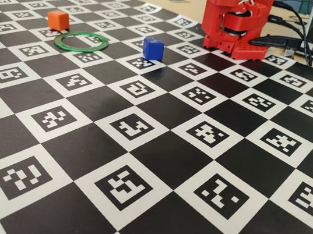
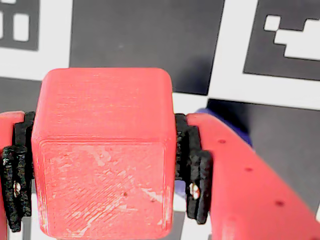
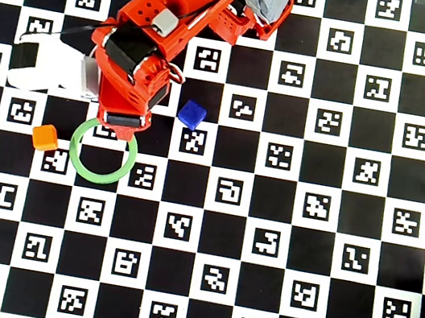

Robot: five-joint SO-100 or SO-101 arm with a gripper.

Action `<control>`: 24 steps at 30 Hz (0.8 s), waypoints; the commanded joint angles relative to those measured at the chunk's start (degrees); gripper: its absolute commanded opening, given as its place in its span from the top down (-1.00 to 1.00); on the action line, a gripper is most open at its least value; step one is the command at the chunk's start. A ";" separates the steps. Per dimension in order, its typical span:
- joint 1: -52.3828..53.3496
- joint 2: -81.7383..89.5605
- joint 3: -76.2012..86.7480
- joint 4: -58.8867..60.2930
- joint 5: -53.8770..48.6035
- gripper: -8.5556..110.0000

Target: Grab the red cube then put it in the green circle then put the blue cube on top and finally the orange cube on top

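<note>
1. The red cube (image 2: 102, 150) is held tight in the claw (image 2: 102, 175); in the wrist view black pads press both its sides, above the checkered tabletop (image 2: 145, 30).
2. In the overhead view the arm (image 3: 145, 50) hangs over the far edge of the green circle (image 3: 103, 151).
3. The orange cube (image 3: 45, 137) sits just left of the ring.
4. The blue cube (image 3: 192, 114) sits to the right, a bit farther away.

No legible text, brand, number or label appears in any view. The checkered board (image 3: 268, 217) carries only coded black-and-white square markers, edge to edge.
</note>
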 commanded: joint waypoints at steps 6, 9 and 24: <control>1.49 2.37 -0.44 -2.11 -2.20 0.75; 1.32 2.02 -0.44 -2.46 -2.29 0.75; 1.76 -11.34 -1.05 -12.39 -0.70 0.75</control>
